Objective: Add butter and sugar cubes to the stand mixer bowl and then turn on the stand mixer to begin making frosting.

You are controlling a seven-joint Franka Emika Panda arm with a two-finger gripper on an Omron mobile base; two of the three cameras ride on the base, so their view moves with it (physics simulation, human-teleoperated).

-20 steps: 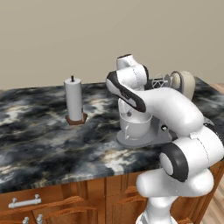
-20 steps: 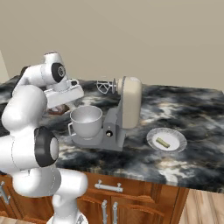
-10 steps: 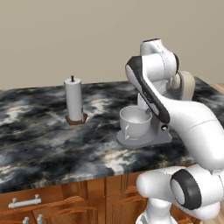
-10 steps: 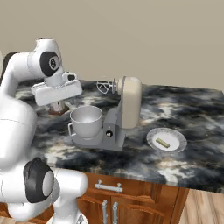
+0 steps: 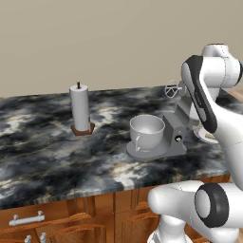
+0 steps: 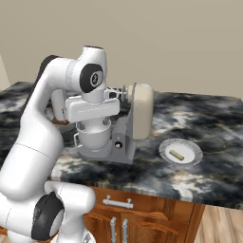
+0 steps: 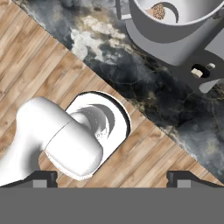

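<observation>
My gripper (image 7: 112, 177) stood wide open and empty, lifted away above the bench's front edge. 1 sugar cube (image 7: 158, 12) lay inside the stand mixer bowl (image 5: 147, 131); the butter (image 6: 177, 154) waited on its plate (image 6: 190, 159), so it came next.

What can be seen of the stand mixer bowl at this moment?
The stand mixer bowl is a light grey-white, deep round bowl with a side handle, like a big cup. It stands upright on the flat grey base of the stand mixer, under the raised wire whisk. In the hand view a small tan speckled sugar cube lies on its bottom. Nothing grips it.
</observation>
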